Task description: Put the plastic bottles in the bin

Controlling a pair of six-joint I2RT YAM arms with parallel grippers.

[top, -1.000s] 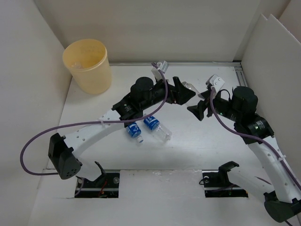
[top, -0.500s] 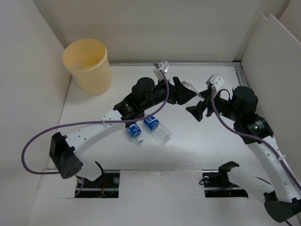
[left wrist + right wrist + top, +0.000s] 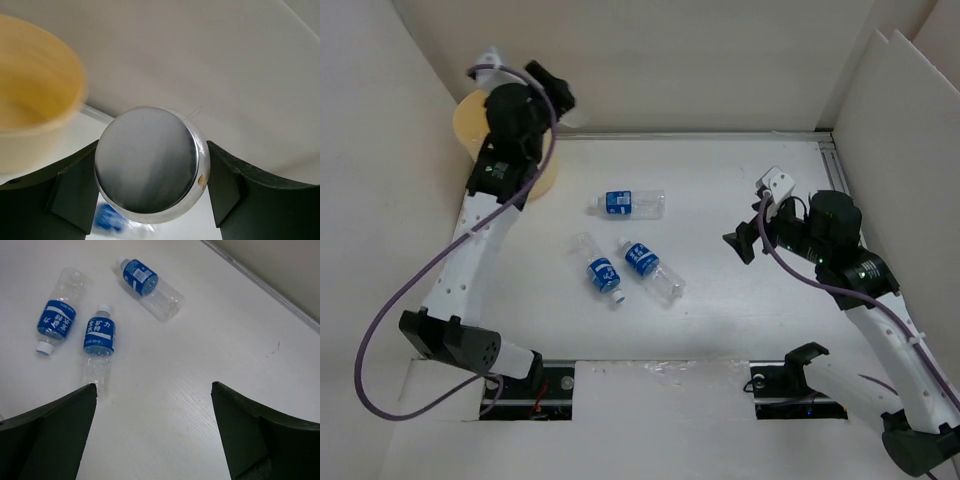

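Left gripper (image 3: 152, 192) clamps a bottle (image 3: 150, 160) off the bin (image 3: 30, 125) rim, right gripper (image 3: 153, 386) wide, empty; I'd miss releasing now.

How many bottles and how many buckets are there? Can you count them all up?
Blue-label bottles lying on the table: 3
Clear bottle held in the left gripper: 1
Yellow bin: 1
Total: 5

The bin (image 3: 466, 128) is pale yellow. Three clear bottles (image 3: 148, 287) carry blue white-lettered labels and white caps, on a white table (image 3: 740, 180).
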